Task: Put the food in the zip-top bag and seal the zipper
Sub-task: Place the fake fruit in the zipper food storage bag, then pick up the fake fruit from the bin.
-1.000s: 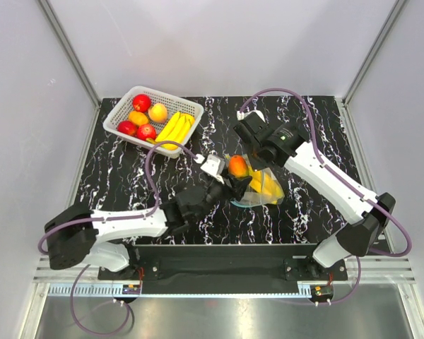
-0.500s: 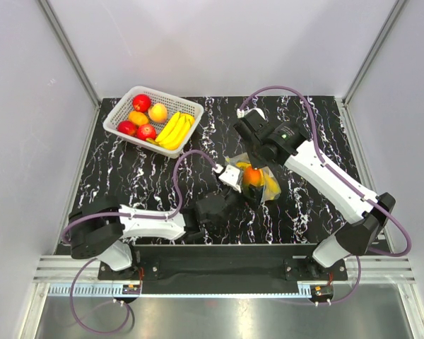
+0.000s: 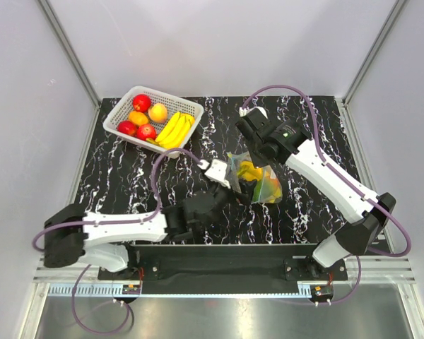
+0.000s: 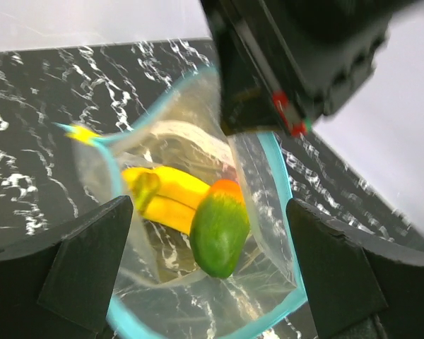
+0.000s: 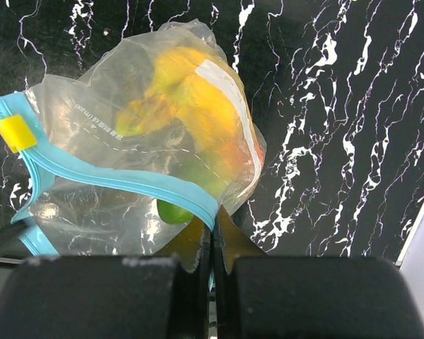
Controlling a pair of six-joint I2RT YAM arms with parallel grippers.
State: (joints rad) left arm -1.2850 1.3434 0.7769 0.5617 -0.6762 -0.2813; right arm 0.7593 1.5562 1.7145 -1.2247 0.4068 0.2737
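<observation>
Spread wide toward the front of the table (image 3: 127, 176), grips nothing with the left pincer (image 4: 209, 212); frames the open mouth of the zip-top bag (image 5: 92, 120) between two black fingers (image 4: 85, 268). Cannot tell whether touching the plastic. Finds that bag on the black marbled table, right of centre, between the two pincers. Holds inside it an orange-green mango (image 4: 219, 233) touching a yellow banana bunch (image 4: 171, 192). Just beyond, clamps the right pincer (image 5: 213, 236) fully closed on the blue zipper (image 5: 127, 180), pinching one lip of the mouth. Shows a yellow tab (image 5: 15, 133) at the strip's end. Well apart at the far left corner, holds in a white lattice basket (image 3: 120, 116) red apples (image 3: 141, 102), an orange fruit (image 3: 138, 117), a peach-coloured fruit (image 3: 157, 112) and more bananas (image 3: 173, 129).
</observation>
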